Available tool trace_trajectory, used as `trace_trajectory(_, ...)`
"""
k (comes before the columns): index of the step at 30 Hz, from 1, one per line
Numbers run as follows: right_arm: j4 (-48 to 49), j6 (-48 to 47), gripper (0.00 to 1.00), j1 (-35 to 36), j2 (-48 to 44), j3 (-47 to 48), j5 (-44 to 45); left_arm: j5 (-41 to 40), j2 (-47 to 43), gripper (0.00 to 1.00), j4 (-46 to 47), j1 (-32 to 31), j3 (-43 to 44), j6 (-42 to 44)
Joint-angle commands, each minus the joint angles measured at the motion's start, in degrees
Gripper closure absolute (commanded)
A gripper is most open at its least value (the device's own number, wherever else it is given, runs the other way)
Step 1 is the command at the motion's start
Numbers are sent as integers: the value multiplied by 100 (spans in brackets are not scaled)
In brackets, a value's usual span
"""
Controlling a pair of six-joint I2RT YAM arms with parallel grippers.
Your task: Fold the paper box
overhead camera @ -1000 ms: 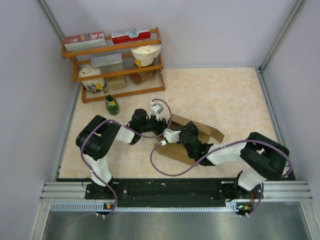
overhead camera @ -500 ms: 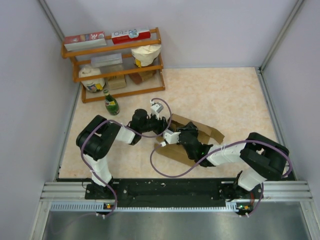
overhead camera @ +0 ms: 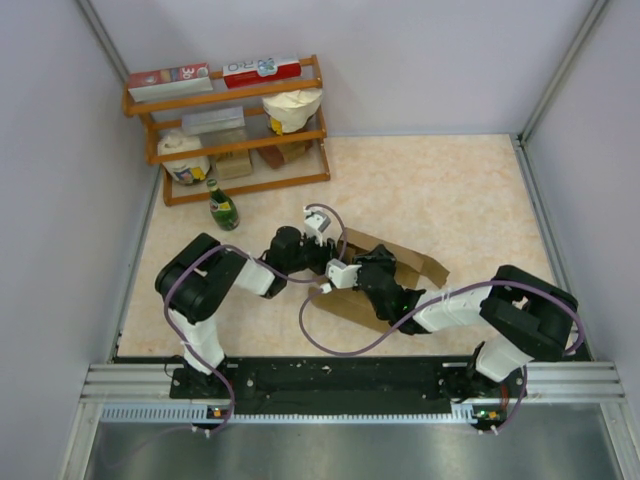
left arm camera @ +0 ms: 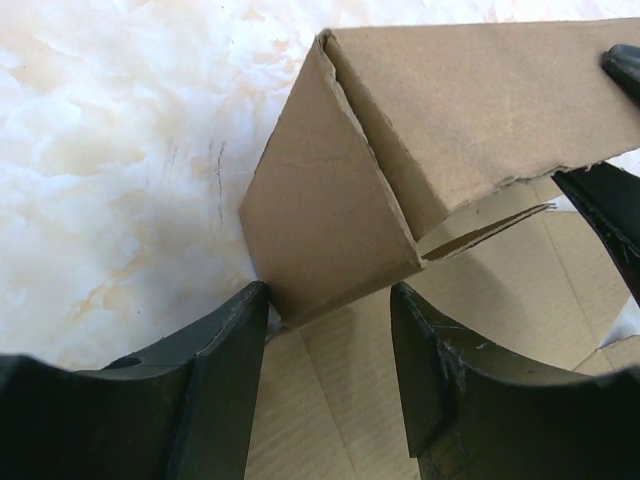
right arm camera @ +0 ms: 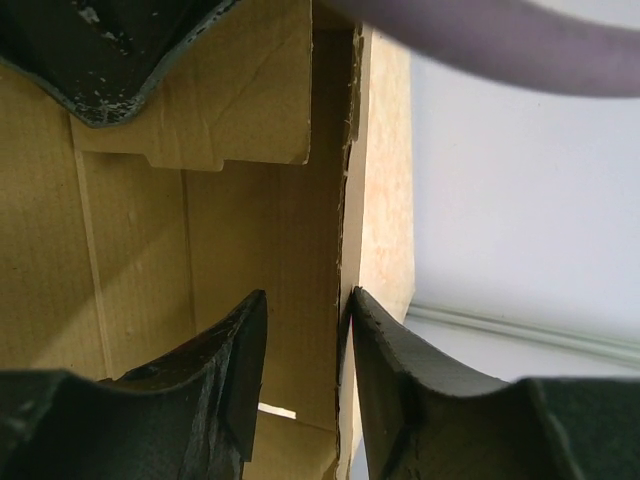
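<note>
— Arms, pose?
— Both stretched low toward centre frame. Left end effector (left arm camera: 328, 292) open, straddling a folded corner of the box (overhead camera: 402, 262). Right end effector (right arm camera: 306, 298) open around a thin wall.
— Box?
— Plain brown cardboard, creased, centre of the marbled worktop (overhead camera: 450, 190).

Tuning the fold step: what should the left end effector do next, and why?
Probably close the left end effector on the paper box: a raised flap corner sits between its open jaws, not yet clamped. The right end effector, also open, straddles an upright wall edge.
</note>
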Motion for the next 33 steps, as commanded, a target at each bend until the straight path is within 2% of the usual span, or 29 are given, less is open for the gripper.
trace_trajectory(1,-17,239,61,118,-36,1,-71,-561,-351,44,503,-163,-162,3)
trace_trajectory(6,-105,310,60,136,-36,19,-106,-992,-492,44,722,-278,-311,11)
trace_trajectory(23,-272,433,60,145,-44,89,-194,-1370,-396,40,951,-427,-241,143)
trace_trajectory(27,-290,459,59,153,-36,107,-211,-1441,-343,43,925,-436,-224,187)
trace_trajectory(33,-316,485,59,153,-27,107,-203,-1450,-343,55,960,-471,-250,205)
